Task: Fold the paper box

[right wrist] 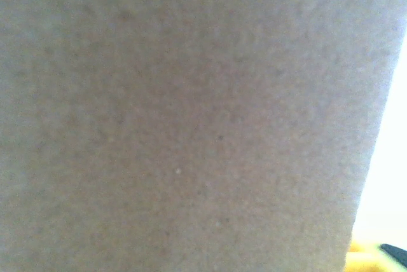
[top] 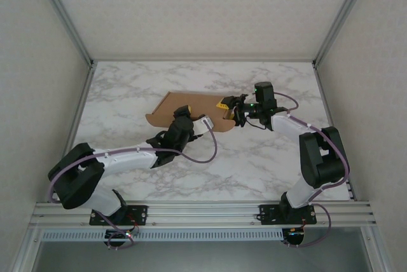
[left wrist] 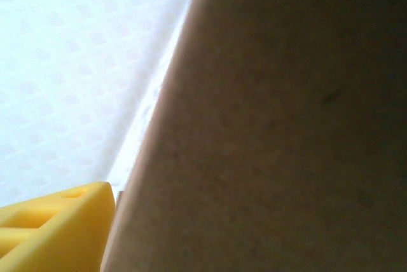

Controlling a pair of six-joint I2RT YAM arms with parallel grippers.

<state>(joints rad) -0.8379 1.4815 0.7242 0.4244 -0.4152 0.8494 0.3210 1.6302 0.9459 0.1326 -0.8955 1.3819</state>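
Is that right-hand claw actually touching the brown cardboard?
Cannot tell. From above, the right gripper overlaps the right end of the paper box; its wrist camera sees cardboard close up beside a yellow fingertip, but gives no clear view of any contact.

Lab robot cell: aluminium frame (top: 203,210), white panel walls (top: 203,5), marble-pattern tabletop (top: 254,164).

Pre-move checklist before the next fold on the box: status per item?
1. Paper box is held above the table between both arms: ok.
2. Left gripper at the box's near edge: ok.
3. Right gripper at the box's right end: ok.
4. Left grip on cardboard: cannot tell. The wrist view gives blurred cardboard beside one yellow finger.
5. Right grip on cardboard: cannot tell, wrist view too close.
6. Box folded shut: not ok, it looks open from above.
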